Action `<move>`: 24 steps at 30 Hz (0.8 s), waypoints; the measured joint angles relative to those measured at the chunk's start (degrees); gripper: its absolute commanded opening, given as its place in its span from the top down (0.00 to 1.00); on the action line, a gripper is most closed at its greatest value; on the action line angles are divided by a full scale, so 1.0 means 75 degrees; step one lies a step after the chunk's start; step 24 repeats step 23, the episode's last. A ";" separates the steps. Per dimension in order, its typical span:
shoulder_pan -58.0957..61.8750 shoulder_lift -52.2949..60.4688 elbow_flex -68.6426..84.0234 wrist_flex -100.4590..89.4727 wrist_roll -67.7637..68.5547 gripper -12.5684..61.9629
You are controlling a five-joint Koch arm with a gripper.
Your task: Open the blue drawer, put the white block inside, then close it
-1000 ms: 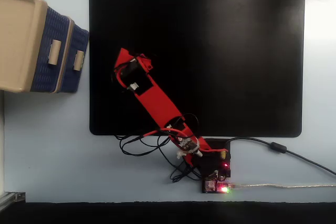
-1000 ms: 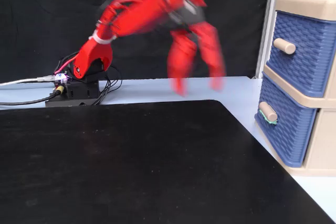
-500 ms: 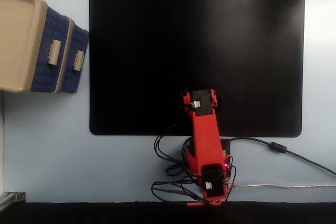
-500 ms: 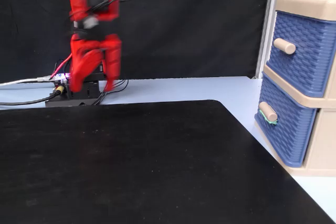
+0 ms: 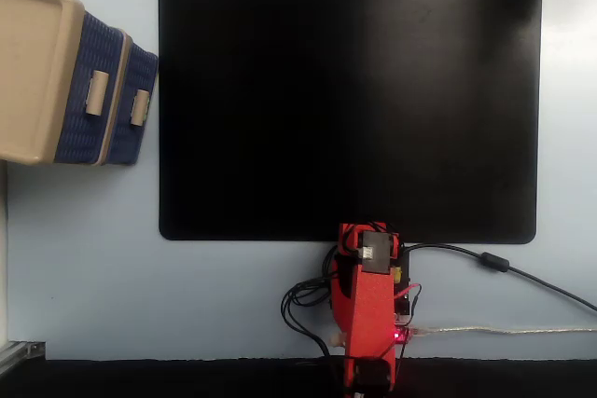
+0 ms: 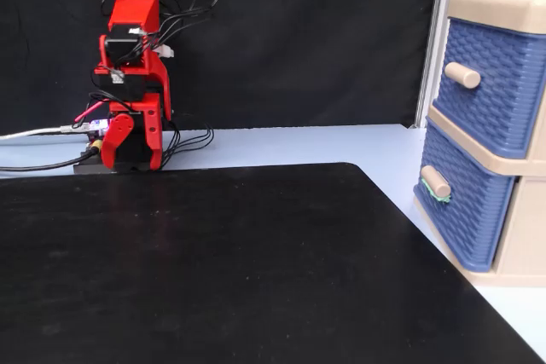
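From above: the arm [image 5: 371, 314] is folded at the mat's [image 5: 350, 104] near edge; the blue drawer [image 5: 133, 109] at left looks shut; no white block is visible; nothing appears begun. From the front: the fingers [image 6: 128, 138] point down, spread unreadable; the blue drawer [image 6: 465, 193] sits closed at right; the cabinet [image 6: 503, 134] is cut off.

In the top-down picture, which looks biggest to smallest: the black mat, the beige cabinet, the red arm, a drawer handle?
1. black mat
2. beige cabinet
3. red arm, partly cut off by the frame edge
4. drawer handle; the other handle looks alike.
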 measured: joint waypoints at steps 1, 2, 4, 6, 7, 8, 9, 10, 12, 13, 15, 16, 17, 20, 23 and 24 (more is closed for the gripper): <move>0.0012 0.0000 0.0000 0.0094 0.0000 0.37; 0.0023 0.0000 -0.0023 0.0223 -0.0023 0.37; 0.0023 0.0000 -0.0023 0.0246 -0.0035 0.37; 0.0023 0.0000 -0.0035 0.0281 -0.0047 0.37; 0.0023 0.0000 -0.0047 0.0316 -0.0070 0.37; 0.0023 0.0000 -0.0047 0.0340 -0.0105 0.37; 0.0023 0.0000 -0.0047 0.0340 -0.0129 0.37; 0.0023 0.0000 -0.0047 0.0340 -0.0187 0.37; 0.0023 0.0000 -0.0035 0.0340 -0.0293 0.37; 0.0023 0.0000 -0.0035 0.0340 -0.0328 0.37; 0.0023 0.0000 -0.0047 0.0340 -0.0328 0.37; 0.0023 0.0000 -0.0047 0.0340 -0.0328 0.37; 0.0023 0.0000 -0.0047 0.0340 -0.0328 0.37; 0.0023 0.0000 -0.0047 0.0340 -0.0328 0.37; 0.0023 0.0000 -0.0047 0.0340 -0.0328 0.37; 0.0023 0.0000 -0.0047 0.0340 -0.0328 0.37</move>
